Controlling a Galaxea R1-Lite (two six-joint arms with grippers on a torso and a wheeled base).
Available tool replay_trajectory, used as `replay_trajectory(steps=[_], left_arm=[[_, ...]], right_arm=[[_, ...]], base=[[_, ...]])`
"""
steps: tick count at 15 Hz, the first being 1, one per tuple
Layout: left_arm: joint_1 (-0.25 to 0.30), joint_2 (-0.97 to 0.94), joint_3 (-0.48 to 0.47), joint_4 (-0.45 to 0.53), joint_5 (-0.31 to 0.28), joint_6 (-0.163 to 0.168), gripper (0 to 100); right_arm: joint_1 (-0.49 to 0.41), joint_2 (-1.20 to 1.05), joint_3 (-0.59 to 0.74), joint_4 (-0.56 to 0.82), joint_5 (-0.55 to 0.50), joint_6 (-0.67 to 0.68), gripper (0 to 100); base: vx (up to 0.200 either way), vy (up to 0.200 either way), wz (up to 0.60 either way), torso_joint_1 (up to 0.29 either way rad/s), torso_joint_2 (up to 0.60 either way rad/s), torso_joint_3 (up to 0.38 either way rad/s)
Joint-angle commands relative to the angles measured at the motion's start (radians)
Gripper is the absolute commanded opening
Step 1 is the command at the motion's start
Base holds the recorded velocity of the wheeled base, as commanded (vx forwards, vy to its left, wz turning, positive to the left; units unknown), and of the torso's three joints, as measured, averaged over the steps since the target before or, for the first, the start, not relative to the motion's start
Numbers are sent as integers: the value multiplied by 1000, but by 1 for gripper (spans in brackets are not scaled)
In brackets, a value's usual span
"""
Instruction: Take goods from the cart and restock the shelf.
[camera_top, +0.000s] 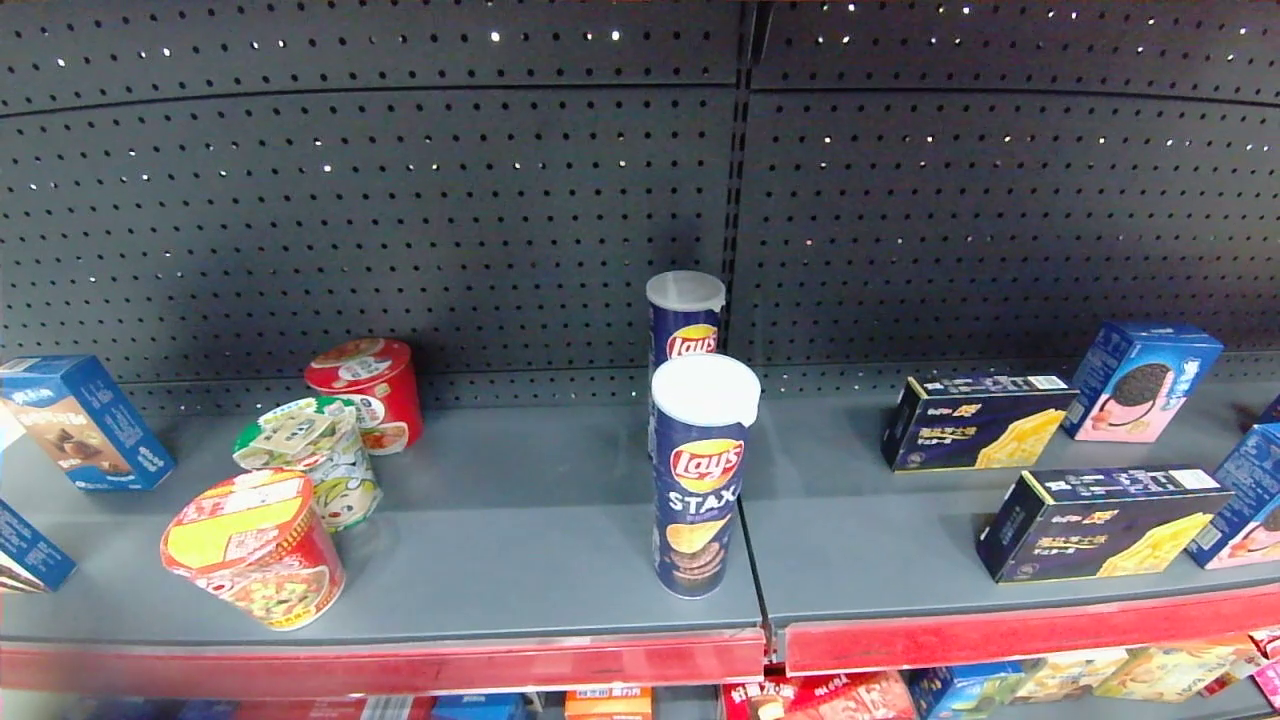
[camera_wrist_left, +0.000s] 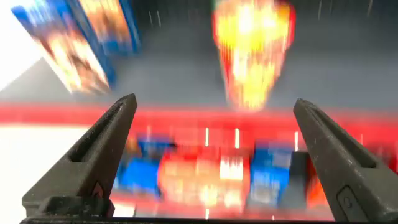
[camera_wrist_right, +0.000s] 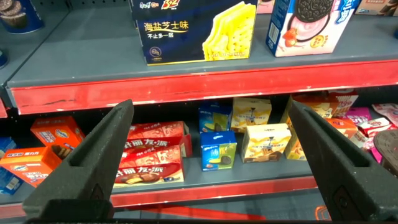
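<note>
Navy cracker box (camera_wrist_right: 193, 31) sits beyond open right end effector (camera_wrist_right: 210, 104); left end effector (camera_wrist_left: 214, 99) open.

Faced a dark pegboard back panel (camera_top: 400, 200), pierced with rows of small holes, some glinting as bright specks of light. Was split down the middle by a slotted upright (camera_top: 745, 150). Met a grey shelf (camera_top: 520, 520) of two decks, joined at a seam (camera_top: 762, 590) and edged in front by a red strip (camera_top: 400, 665). Showed a lower tier (camera_wrist_right: 249, 188) beneath, red-edged likewise.
</note>
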Motion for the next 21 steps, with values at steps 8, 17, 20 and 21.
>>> replay_trajectory(steps=[8,17,20,21], left_arm=[[46,-184,42,37,-223,6,100],[45,-183,42,48,13,-180,100],[45,-184,42,48,14,-210,100],[45,-184,42,48,16,-218,100]], right_arm=[[0,1,0,0,0,0,100],[0,1,0,0,0,0,100],[0,1,0,0,0,0,100],[0,1,0,0,0,0,100]], base=[[0,0,0,0,0,0],[0,0,0,0,0,0],[0,0,0,0,0,0],[0,0,0,0,0,0]])
